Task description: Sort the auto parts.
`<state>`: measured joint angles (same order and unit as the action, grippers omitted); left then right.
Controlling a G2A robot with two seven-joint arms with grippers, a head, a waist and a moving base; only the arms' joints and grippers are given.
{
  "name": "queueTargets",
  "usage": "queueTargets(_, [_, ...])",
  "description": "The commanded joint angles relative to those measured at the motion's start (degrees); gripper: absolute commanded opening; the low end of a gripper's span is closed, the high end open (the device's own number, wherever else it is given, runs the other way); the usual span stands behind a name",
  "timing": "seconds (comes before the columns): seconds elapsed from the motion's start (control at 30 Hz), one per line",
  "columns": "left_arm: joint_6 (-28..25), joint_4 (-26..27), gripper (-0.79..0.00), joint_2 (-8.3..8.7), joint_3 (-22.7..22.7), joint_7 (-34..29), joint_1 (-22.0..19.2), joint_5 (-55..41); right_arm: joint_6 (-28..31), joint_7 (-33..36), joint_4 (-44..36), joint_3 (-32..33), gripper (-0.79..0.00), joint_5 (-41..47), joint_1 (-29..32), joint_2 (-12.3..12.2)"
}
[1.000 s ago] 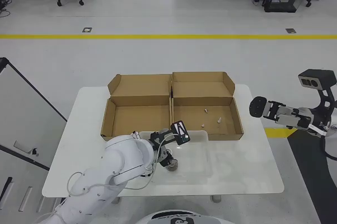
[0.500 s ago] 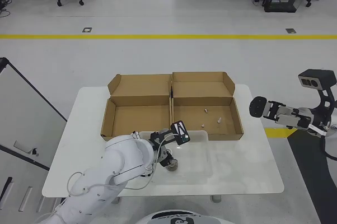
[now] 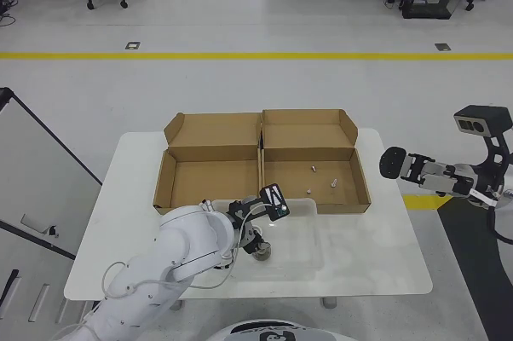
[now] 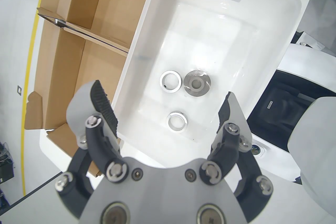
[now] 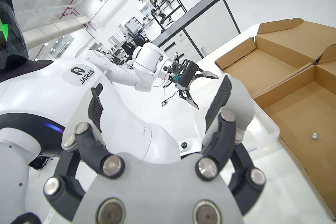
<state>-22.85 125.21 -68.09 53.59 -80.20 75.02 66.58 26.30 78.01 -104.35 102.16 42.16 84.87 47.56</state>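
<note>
Left jaws: I see them spread, empty; translucent white plastic bin (image 4: 293,17) beneath them holds silver metal rings (image 4: 170,73)
Right jaws: spread, empty; brown cardboard boxes (image 5: 296,104) ahead

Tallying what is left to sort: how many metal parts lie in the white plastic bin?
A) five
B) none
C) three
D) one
C: the left wrist view shows two silver rings and one darker flanged disc lying on the floor of the white bin.
</note>
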Motion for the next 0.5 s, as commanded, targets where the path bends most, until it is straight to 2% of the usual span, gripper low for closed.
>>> queueTargets(0.0, [0.00,0.00,0.000,0.00,0.00,0.00,0.00,0.00,0.00,0.00,0.00,0.00,0.000,-0.01,0.00,0.00])
queueTargets(0.1, [-1.48,-0.29,0.000,0.02,-0.89,0.25,-0.45,-0.64,0.00,0.00,0.00,0.00,0.000,-0.01,0.00,0.00])
queueTargets(0.17, [0.79,-0.97,0.000,-0.01,-1.85,-2.02,-1.48,-2.27,0.00,0.00,0.00,0.00,0.000,-0.01,0.00,0.00])
queueTargets(0.3, [6.01,-2.41,0.000,-0.26,-7.41,-7.25,-7.77,-6.91,0.00,0.00,0.00,0.00,0.000,-0.01,0.00,0.00])
queueTargets(0.47, [9.23,-8.36,0.000,-0.65,-14.11,-7.80,-16.50,-10.91,0.00,0.00,0.00,0.00,0.000,-0.01,0.00,0.00])
